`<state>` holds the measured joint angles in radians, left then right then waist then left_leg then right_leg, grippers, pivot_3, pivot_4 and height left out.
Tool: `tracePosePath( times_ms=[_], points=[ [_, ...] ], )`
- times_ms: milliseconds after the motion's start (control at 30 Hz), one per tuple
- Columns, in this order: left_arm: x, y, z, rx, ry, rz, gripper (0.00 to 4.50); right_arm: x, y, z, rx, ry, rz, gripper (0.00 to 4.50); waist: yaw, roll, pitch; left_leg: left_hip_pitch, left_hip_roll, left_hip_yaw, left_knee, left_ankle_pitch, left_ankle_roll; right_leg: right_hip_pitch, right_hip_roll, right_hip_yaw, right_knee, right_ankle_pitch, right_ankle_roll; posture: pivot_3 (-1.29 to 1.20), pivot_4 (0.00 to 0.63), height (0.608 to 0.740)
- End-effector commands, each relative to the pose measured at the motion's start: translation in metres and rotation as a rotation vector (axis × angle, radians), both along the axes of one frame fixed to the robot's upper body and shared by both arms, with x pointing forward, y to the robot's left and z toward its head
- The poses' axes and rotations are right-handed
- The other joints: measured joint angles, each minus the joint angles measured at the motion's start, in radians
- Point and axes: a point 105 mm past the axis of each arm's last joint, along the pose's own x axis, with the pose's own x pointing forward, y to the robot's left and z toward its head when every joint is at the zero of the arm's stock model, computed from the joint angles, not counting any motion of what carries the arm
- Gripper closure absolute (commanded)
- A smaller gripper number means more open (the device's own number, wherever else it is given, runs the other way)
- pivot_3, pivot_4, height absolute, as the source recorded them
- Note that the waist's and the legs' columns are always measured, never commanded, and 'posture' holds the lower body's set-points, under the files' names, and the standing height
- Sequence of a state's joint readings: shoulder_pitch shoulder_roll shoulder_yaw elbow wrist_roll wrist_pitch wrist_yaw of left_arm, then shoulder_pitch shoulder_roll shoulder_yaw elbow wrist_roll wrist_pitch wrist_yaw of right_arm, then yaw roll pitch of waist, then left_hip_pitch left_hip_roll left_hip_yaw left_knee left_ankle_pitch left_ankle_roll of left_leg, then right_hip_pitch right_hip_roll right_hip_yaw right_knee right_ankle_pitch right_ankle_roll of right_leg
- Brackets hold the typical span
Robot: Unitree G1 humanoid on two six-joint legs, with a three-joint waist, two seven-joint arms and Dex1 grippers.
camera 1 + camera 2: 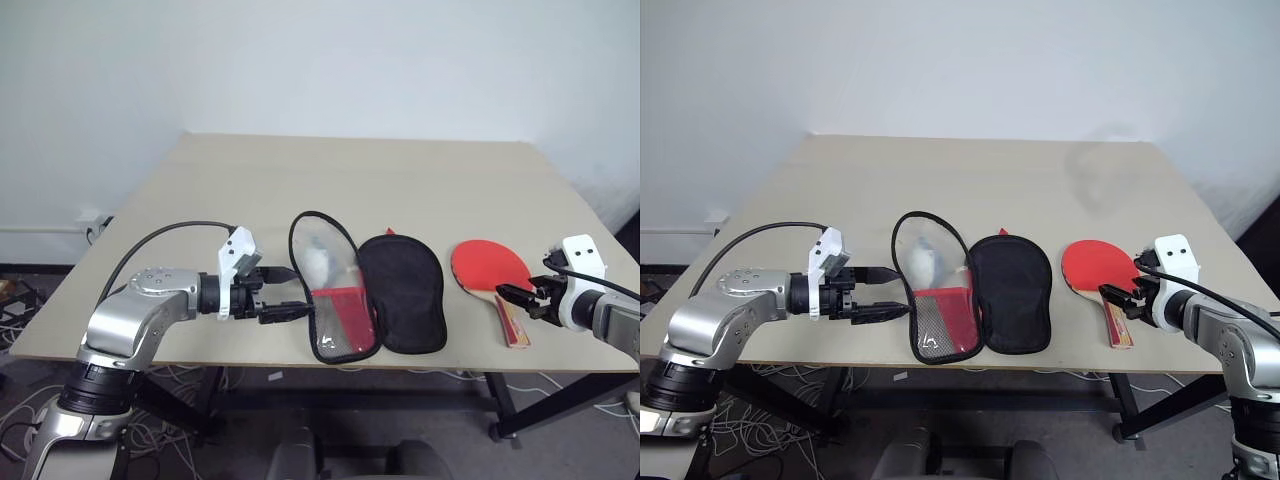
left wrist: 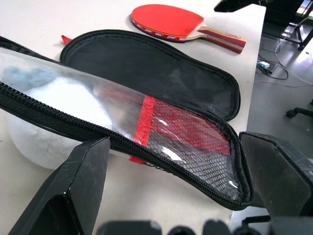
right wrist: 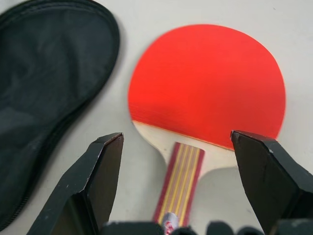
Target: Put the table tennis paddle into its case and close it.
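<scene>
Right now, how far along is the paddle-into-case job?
Early. Done: the case lies unzipped and spread open on the table. In hand: the open right claw straddles the handle of the table tennis paddle, not yet gripping it; the open left claw is at the case's left edge. Left: grasp the paddle, slide it in, fold and zip shut.

Case [image 1: 370,295] lies open on table [image 1: 400,180], centre front; paddle [image 1: 492,270] to its right, apart, handle twd front edge.
</scene>
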<state>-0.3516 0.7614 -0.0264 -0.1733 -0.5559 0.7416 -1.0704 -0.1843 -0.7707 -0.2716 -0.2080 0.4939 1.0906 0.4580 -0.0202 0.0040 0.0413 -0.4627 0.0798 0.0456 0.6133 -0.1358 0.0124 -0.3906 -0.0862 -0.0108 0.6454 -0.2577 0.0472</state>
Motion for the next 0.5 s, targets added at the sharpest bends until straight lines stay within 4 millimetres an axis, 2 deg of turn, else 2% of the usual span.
tracePosePath(
  times_ms=[33, 133, 300, 400, 500],
  points=[
    [-0.001, 0.012, 0.026, -0.001, -0.079, 0.027, 0.03, 0.007, -0.01, 0.009, -0.034, -0.042, -0.041, 0.68, 0.0, 0.0, 0.0, 0.0, 0.0, 0.0, 0.0, 0.0, 0.0, 0.0, 0.0, 0.0, 0.0, 0.0, 0.0, 0.0, 0.0, 0.74],
    [-0.001, 0.023, 0.029, 0.026, -0.088, 0.058, 0.03, 0.011, -0.012, 0.01, -0.028, -0.044, -0.048, 0.68, -0.001, 0.0, 0.0, 0.0, 0.0, 0.0, 0.0, 0.0, 0.0, 0.0, 0.0, 0.0, 0.0, 0.0, 0.0, 0.0, 0.0, 0.74],
    [0.003, 0.039, 0.049, 0.024, -0.116, 0.099, 0.03, 0.013, -0.02, 0.003, -0.044, 0.0, -0.082, 0.68, -0.002, 0.0, 0.0, 0.0, 0.0, 0.0, 0.0, 0.0, 0.0, 0.0, 0.0, 0.0, 0.0, 0.0, 0.0, 0.0, 0.0, 0.74],
    [0.004, 0.03, 0.05, 0.02, -0.114, 0.069, 0.03, 0.014, -0.016, -0.001, -0.039, 0.015, -0.075, 0.68, 0.001, 0.0, 0.0, 0.0, 0.0, 0.0, 0.0, 0.0, 0.0, 0.0, 0.0, 0.0, 0.0, 0.0, 0.0, 0.0, 0.0, 0.74],
    [0.003, 0.009, 0.045, 0.012, -0.094, -0.003, 0.03, 0.013, -0.013, -0.008, -0.047, 0.048, -0.068, 0.68, 0.0, 0.0, 0.0, 0.0, 0.0, 0.001, 0.0, 0.0, 0.0, 0.0, 0.0, 0.0, 0.0, 0.0, 0.0, 0.0, 0.0, 0.74]
  ],
)
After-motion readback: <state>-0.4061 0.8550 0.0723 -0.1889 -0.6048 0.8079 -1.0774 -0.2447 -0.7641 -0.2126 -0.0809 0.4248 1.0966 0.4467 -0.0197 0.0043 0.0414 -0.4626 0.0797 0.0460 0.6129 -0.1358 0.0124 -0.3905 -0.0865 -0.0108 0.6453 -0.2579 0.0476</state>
